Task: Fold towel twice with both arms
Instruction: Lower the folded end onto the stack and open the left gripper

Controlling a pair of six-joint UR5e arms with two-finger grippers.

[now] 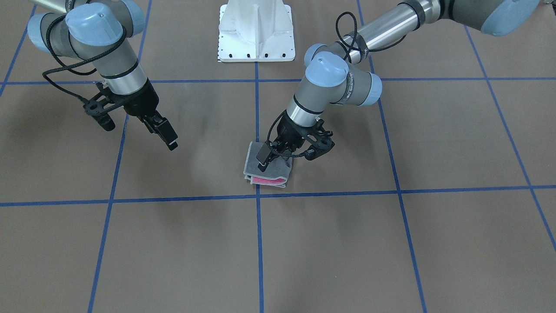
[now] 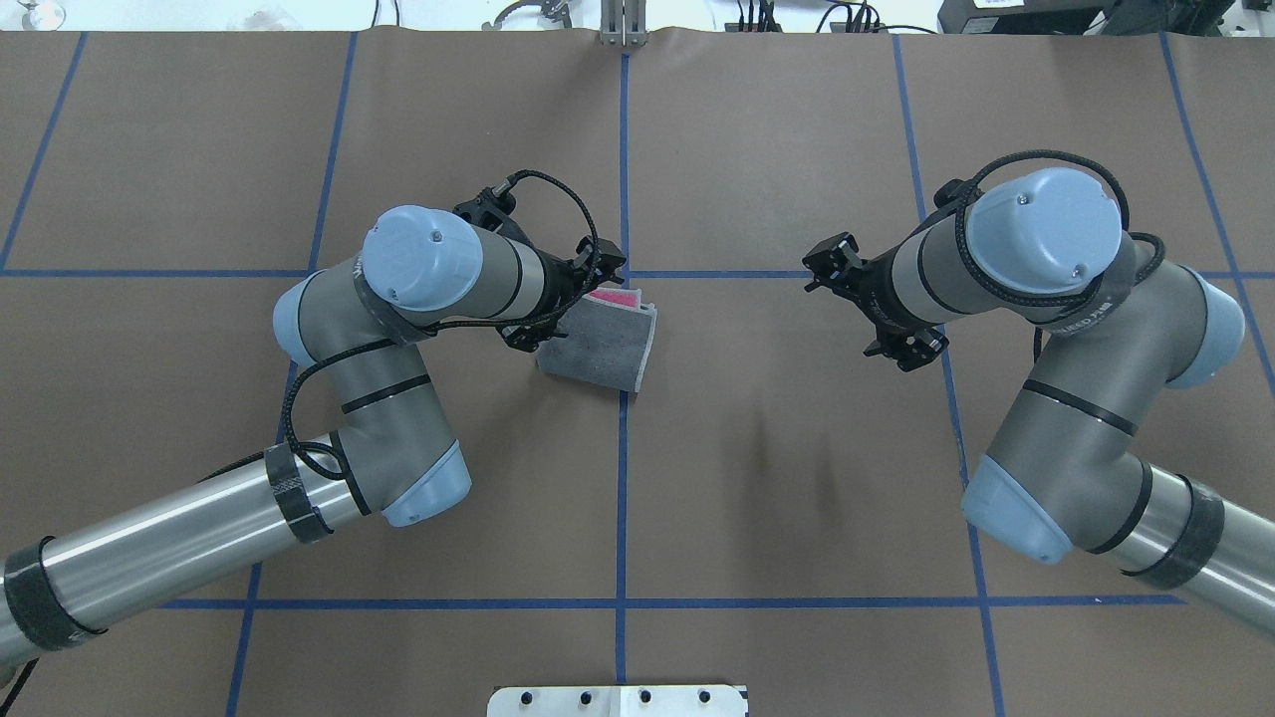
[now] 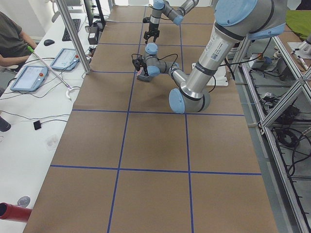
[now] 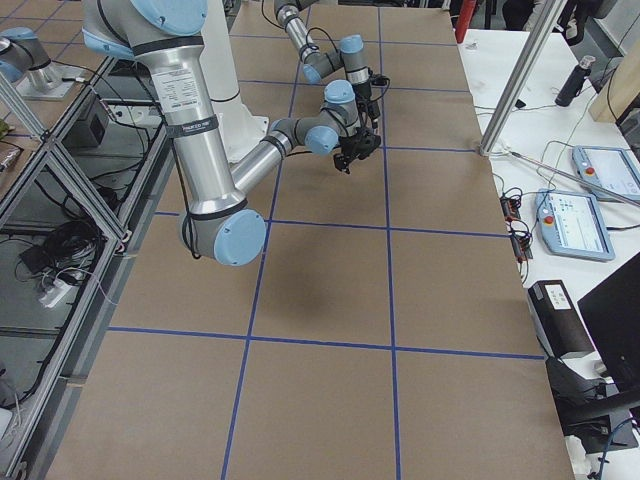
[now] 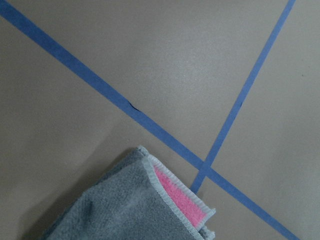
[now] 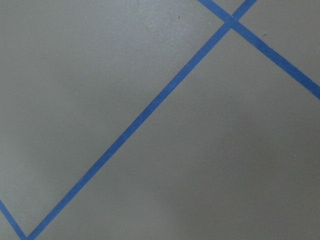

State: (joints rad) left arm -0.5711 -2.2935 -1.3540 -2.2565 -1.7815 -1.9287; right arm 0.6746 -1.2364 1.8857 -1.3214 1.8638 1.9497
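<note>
The towel [image 1: 278, 167] lies folded into a small grey square on the table near the centre, with a pink strip showing along one edge. It also shows in the overhead view [image 2: 608, 344] and in the left wrist view [image 5: 130, 205]. My left gripper [image 1: 263, 164] is above the towel at the side nearer my left arm. Its fingers are wide open. My right gripper [image 1: 167, 137] hangs above bare table well off to the side, empty, with its fingers apart.
The brown table [image 2: 777, 448] is marked with a grid of blue tape lines [image 2: 623, 498]. The white pedestal base [image 1: 256, 32] stands at the robot's side of the table. Operators' desks with tablets show in the side views.
</note>
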